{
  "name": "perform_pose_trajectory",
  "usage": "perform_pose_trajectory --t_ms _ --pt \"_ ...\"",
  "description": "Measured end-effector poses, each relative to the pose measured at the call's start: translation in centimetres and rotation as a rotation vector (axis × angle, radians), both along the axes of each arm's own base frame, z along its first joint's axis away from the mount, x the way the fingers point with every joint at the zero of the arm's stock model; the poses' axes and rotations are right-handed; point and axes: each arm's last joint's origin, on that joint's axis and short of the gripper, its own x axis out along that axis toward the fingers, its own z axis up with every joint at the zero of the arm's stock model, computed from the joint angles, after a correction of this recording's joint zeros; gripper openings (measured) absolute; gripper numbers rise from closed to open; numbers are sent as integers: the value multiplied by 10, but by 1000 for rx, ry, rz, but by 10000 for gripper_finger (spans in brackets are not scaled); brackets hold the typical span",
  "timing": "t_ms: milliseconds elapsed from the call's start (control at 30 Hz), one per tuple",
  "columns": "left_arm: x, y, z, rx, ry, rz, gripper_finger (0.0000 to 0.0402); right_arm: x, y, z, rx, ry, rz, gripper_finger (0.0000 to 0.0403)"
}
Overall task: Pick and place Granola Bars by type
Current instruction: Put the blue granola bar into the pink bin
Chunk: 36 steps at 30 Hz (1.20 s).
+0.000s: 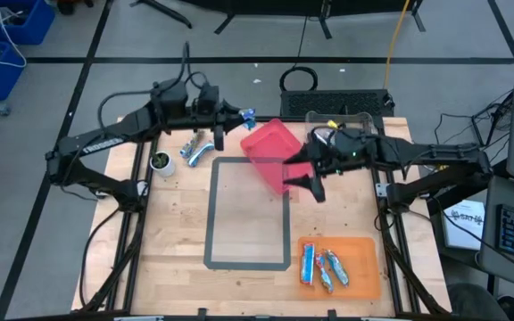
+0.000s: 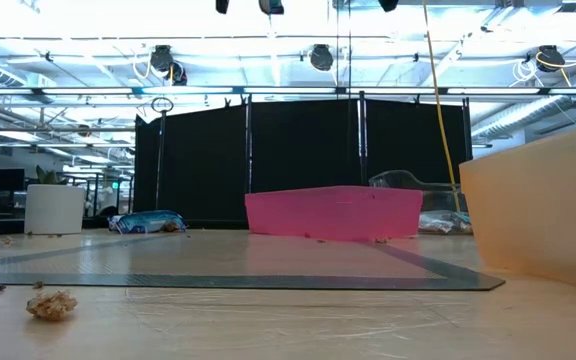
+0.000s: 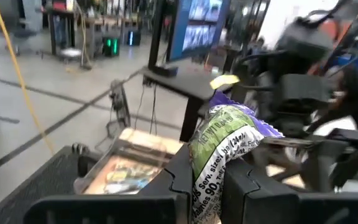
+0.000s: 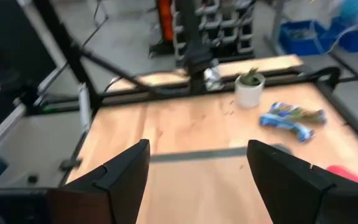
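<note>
The left tool [image 1: 242,116] sits at the far edge of the desk [image 1: 177,232], pinching a granola bar [image 3: 222,146]; the left wrist view shows a greenish wrapper with purple trim clamped between the fingers, held up in the air. The right tool [image 1: 315,183] hangs beside the pink bin [image 1: 270,152] with its fingers spread wide and nothing in them; the right wrist view makes that plain.

Where the rest are: two blue-and-silver bars [image 1: 196,150] lie on the desk near the small white cup [image 1: 161,162]; a few more bars [image 1: 324,267] rest on the orange tray [image 1: 364,259] at the near right.

What could go wrong, as a guess: the bar looks gripped near one end, so most of the wrapper sticks out and could slip or swing if the arm moves fast; the two arms are also pretty close around the pink bin, so a careless reach could clip the other arm or nudge the bin.

View stuff: only the left wrist view shows the wrapper colour, the high view just gives a blue speck; the low view shows a crumb [image 2: 52,304] on the desk that the high view misses, and neither tool.
</note>
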Motion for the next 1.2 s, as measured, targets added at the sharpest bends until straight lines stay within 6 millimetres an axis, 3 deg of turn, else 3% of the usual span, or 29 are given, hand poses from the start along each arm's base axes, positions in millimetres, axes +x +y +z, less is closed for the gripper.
perform_pose_trajectory --t_ms 333,800,1200 --pt "27 42 -2 -101 329 68 41 -10 34 -6 54 102 107 263" --pt "84 72 -52 -286 524 66 40 -32 62 -23 141 355 159 263" --pt "112 89 -104 -388 646 117 40 -39 71 -29 102 430 171 263"
